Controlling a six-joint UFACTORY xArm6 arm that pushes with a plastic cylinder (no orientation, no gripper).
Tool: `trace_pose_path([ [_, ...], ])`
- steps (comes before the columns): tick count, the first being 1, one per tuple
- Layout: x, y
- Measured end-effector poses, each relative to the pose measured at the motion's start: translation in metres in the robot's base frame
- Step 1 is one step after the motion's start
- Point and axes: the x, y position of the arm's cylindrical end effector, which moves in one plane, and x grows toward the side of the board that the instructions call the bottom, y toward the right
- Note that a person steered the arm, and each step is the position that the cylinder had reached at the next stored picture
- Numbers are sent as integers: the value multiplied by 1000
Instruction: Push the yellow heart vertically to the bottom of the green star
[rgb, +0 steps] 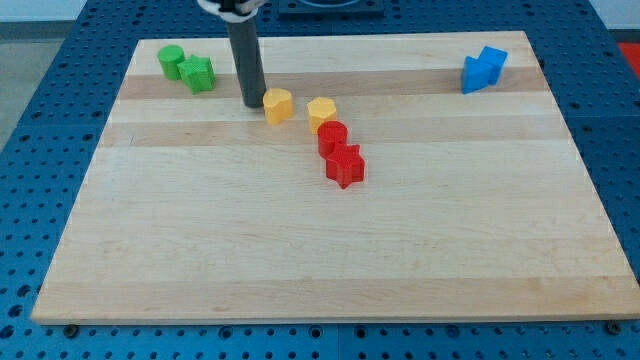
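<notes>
The yellow heart (278, 104) lies on the wooden board (330, 250) in the upper left part of the view. My tip (252, 103) stands just to the heart's left, touching or nearly touching it. The green star (199, 74) lies up and to the left of my tip, near the board's top left corner. The heart is to the right of the star and slightly lower.
A green cylinder (171, 61) touches the star's left side. A yellow hexagon (321, 112) lies right of the heart. A red cylinder (333, 136) and a red star (345, 165) sit below it. Two blue blocks (484, 70) lie at the top right.
</notes>
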Motion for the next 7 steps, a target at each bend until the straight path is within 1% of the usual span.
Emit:
trace_pose_path([
  [1, 36, -11],
  [2, 34, -14],
  [3, -50, -14],
  [4, -115, -14],
  [5, -149, -13],
  [7, -149, -11],
])
